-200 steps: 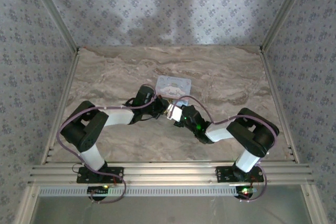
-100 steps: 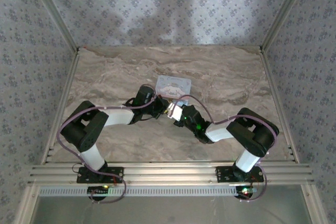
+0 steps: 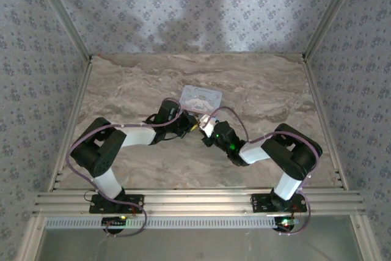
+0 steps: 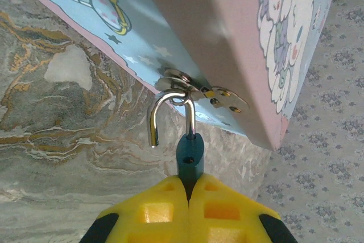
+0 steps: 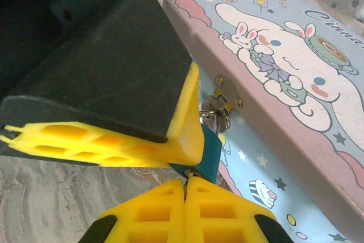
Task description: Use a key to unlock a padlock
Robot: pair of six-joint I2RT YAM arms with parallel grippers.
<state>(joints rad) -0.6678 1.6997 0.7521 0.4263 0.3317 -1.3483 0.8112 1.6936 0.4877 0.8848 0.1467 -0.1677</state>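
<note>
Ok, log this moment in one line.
left gripper: shut on padlock | right gripper: shut against padlock's base | shackle: open, hooked in hasp of tin

The tin box is light blue and pink with a white cartoon bunny. The padlock is dark blue-green with a shiny silver loop. The surface is swirly grey, brown and gold.

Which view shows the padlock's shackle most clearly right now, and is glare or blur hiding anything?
Left wrist: padlock shackle sharp, small glints on the steel, the tin above it softer. Right wrist: the left arm's jaw, close to the lens, covers most of the padlock. Top external: even light, padlock too small to resolve.
</note>
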